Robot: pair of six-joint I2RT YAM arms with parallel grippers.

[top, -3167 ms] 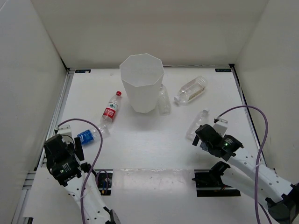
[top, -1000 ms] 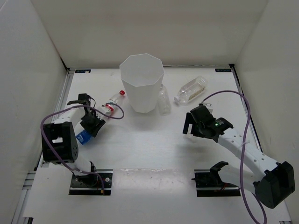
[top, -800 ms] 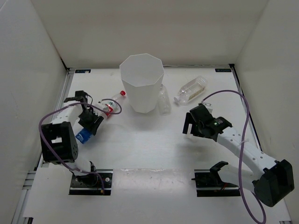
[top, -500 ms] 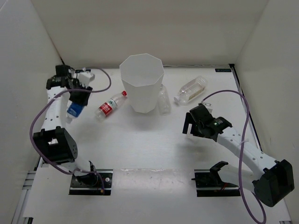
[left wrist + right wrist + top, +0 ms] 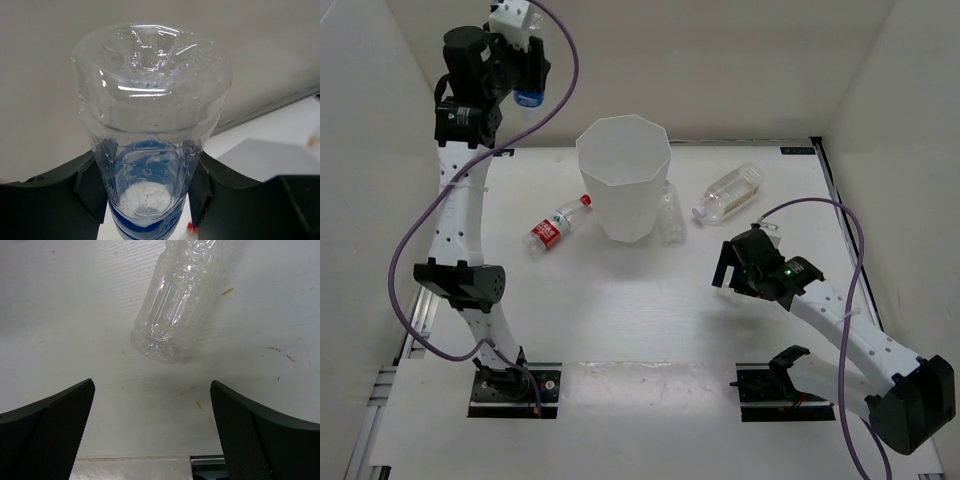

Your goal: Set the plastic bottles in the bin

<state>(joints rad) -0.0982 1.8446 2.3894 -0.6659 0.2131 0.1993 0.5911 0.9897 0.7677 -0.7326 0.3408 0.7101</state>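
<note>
The bin (image 5: 623, 190) is seen upright. The blue-labelled bottle (image 5: 150, 125) is clamped in the left gripper (image 5: 147, 200), high and left of the bin, its label mostly hidden. The right gripper (image 5: 152, 435) is spread wide right of the bin. The plain bottle (image 5: 172, 305) ahead is cut off. The red-labelled bottle (image 5: 555, 227) lies left of the bin, print unreadable.

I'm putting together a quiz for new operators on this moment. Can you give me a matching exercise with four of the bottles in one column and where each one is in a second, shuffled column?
Things
1. blue-labelled bottle
2. red-labelled bottle
3. white-capped bottle
4. plain clear bottle in the right wrist view

Places
A. lying on the table, left of the bin
B. lying just ahead of the open right gripper
C. held high in the left gripper
D. lying toward the far side of the table, right of the bin

Pairs: 1-C, 2-A, 3-D, 4-B
</note>
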